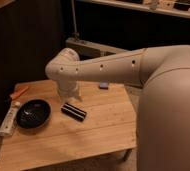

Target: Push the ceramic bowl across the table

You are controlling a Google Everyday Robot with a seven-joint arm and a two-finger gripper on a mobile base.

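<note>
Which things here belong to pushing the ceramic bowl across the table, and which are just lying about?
Job in hand: ceramic bowl; table; pincer, hanging above the table just right of the bowl.
Lying about: black ridged block; white object at left edge; orange object; small blue object.

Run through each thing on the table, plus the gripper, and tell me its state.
ceramic bowl: upright on the table, left part, untouched.
black ridged block: lying flat, right of the bowl.
white object: lying at the table's left edge.
orange object: lying at the back left corner.
gripper: pointing down behind the block, apart from the bowl.
</note>
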